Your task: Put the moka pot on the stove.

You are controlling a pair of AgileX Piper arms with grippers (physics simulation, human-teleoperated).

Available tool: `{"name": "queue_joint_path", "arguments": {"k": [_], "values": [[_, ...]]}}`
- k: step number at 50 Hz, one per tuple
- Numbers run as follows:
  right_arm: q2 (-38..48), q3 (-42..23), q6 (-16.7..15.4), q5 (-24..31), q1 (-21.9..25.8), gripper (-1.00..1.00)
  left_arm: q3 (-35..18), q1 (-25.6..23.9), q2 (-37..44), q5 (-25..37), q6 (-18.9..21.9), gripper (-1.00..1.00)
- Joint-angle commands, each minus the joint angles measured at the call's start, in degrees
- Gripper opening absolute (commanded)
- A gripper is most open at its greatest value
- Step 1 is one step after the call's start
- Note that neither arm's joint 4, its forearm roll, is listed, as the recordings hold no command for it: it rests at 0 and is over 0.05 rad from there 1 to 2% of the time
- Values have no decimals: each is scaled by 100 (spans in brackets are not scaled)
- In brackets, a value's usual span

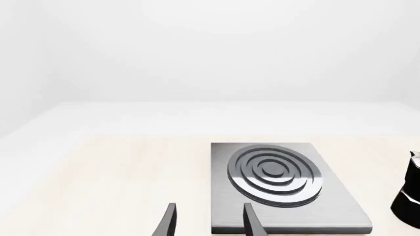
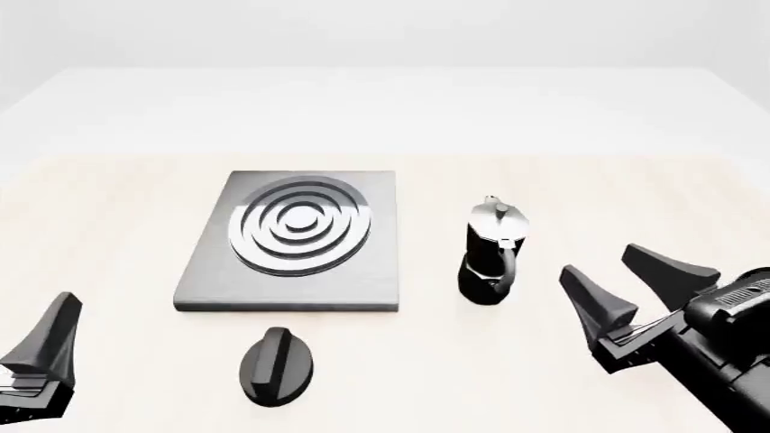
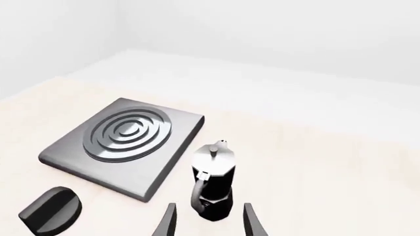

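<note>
Approach step: right gripper [image 2: 626, 284] spread wide, empty, just beside moka pot [image 2: 491, 253]; left gripper [image 1: 208, 221] open, empty; next needs closing on pot, lifting to stove [image 2: 361, 280]

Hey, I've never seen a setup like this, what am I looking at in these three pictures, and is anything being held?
These are simulator renders of two robot arms at a table. One picture looks from above and behind the arms; the other two come from cameras behind each gripper. On the table lie a grey stove, a black moka pot standing upright to its right, and a black oval knob in front of the stove. The left gripper and right gripper are both open. Nothing is held.
</note>
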Motion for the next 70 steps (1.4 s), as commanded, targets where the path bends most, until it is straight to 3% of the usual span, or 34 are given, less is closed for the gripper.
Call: {"name": "queue_joint_path", "arguments": {"k": [1, 2, 3, 7, 34, 56, 70], "values": [[529, 6, 99, -496, 40, 100, 0, 0, 0, 0, 0, 100], [531, 6, 99, -498, 40, 100, 0, 0, 0, 0, 0, 100], [1319, 94, 213, -1271, -16, 100, 0, 0, 0, 0, 0, 100], [1640, 132, 209, -1585, -48, 100, 0, 0, 0, 0, 0, 100], [2276, 97, 333, -2084, 10, 100, 0, 0, 0, 0, 0, 100], [3183, 92, 413, -2851, 41, 100, 0, 0, 0, 0, 0, 100], [3401, -48, 446, -2923, 49, 100, 0, 0, 0, 0, 0, 100]]}}
